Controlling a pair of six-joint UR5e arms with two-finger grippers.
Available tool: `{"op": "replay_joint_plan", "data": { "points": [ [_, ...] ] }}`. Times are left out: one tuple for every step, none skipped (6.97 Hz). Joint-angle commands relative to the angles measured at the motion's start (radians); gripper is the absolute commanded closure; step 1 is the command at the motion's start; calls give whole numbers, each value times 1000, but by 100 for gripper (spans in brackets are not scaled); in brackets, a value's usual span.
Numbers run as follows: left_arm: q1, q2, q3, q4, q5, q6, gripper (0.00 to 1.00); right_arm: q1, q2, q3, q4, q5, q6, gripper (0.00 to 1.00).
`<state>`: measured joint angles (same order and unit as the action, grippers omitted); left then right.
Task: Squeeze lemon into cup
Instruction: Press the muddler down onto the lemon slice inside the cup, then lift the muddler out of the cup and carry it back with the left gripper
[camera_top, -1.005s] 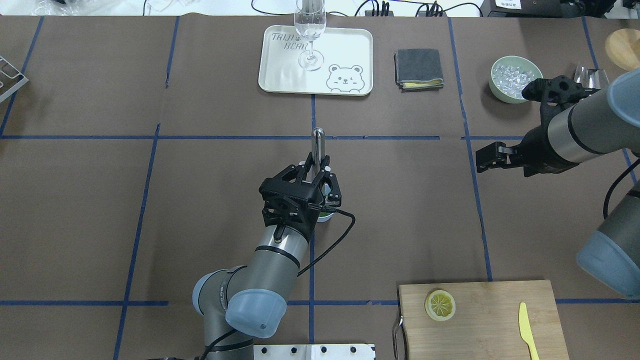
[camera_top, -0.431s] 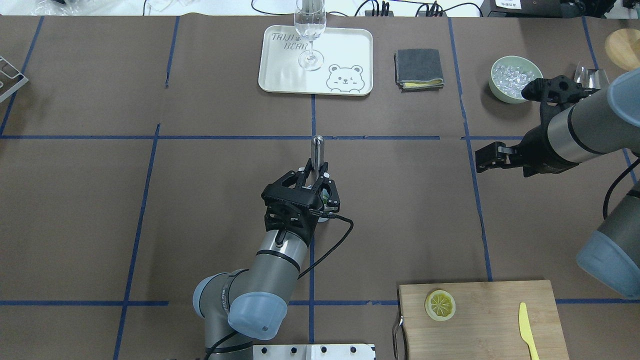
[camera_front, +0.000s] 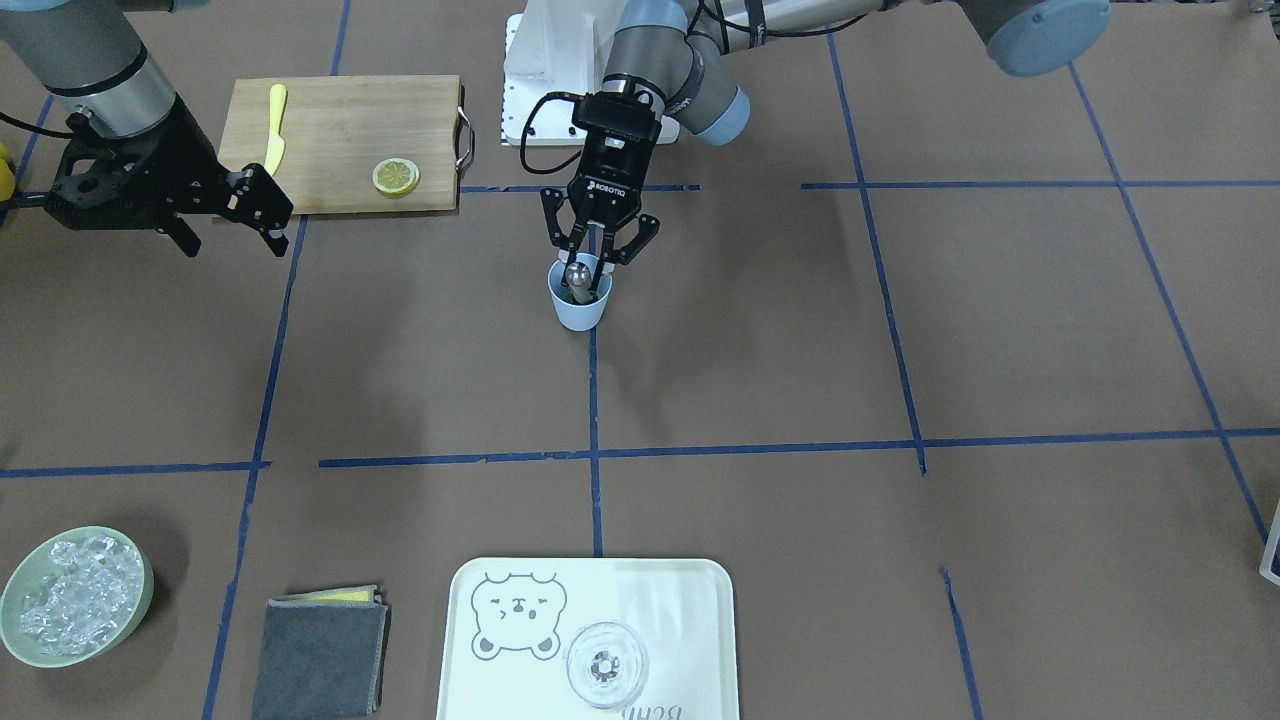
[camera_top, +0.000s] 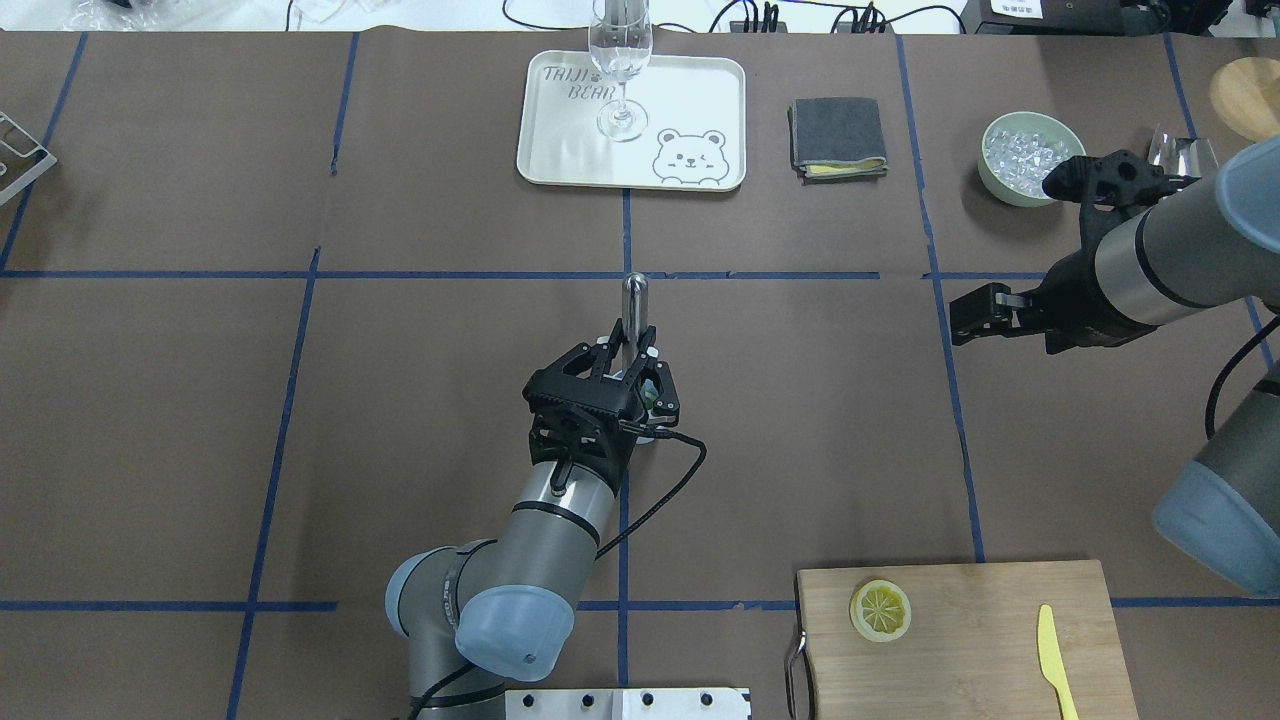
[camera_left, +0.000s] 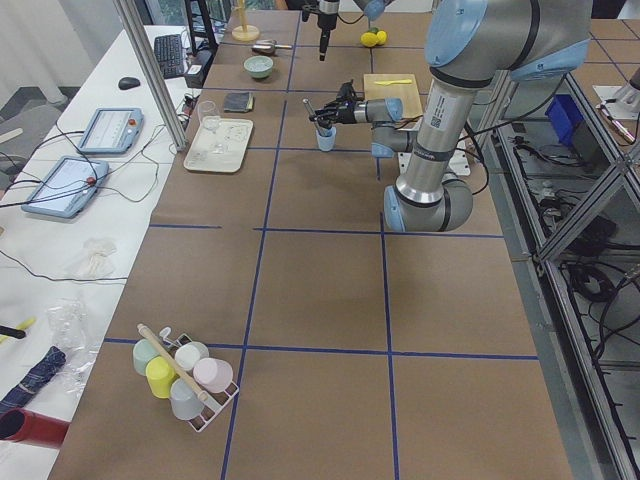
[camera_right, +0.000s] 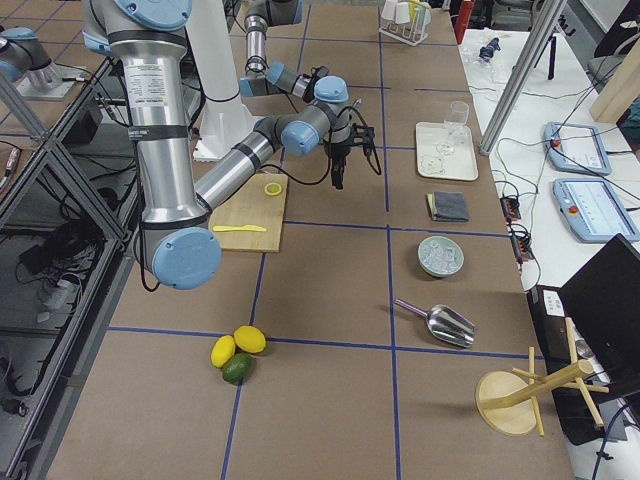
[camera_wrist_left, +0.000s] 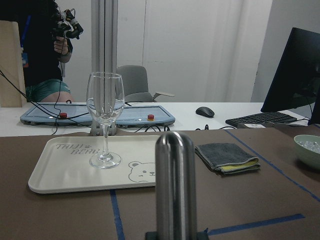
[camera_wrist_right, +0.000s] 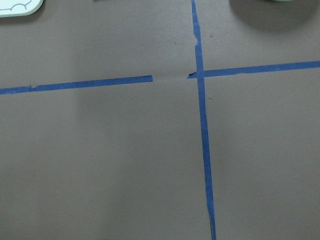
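Gripping rod (camera_top: 635, 295) upright in left gripper (camera_front: 597, 258), end sunk in cup (camera_front: 580, 312) just below the jaws, likely crushing greenish lemon (camera_front: 568, 296) there; right gripper (camera_front: 265, 215) idle, well off, spread wide.

The cream tray (camera_top: 700, 100) at the far edge of the table (camera_top: 400, 420) carries "TAIJI BEAR" in grey hand-drawn capitals at its 10 o'clock corner in the overhead view. The left hand (camera_front: 592, 265) bears white "ROBOTIQ" lettering on its black body. No other writing can be made out.
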<state>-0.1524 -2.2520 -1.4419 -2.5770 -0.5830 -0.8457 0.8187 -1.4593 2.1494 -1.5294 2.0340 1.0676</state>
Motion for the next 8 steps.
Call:
{"op": "replay_joint_plan", "data": {
  "points": [
    [-1,3,-56,-2,-1,61,100,0,1,0,0,0,-1,0],
    [0,21,-184,0,-58,159,100,0,1,1,0,0,-1,0],
    [-3,26,-266,4,-82,204,100,4,1,1,0,2,-1,0],
    [-21,40,-329,-2,-86,271,100,5,1,0,0,0,-1,0],
    [-60,46,-356,4,-87,267,100,7,1,0,0,0,-3,0],
    [-73,111,-354,33,-89,264,100,8,1,0,0,0,-3,0],
    [-125,190,-354,55,-131,264,100,10,-1,0,0,0,-1,0],
    [-194,272,-354,57,-237,263,100,13,-1,-2,0,-1,-3,0]
  ]
}}
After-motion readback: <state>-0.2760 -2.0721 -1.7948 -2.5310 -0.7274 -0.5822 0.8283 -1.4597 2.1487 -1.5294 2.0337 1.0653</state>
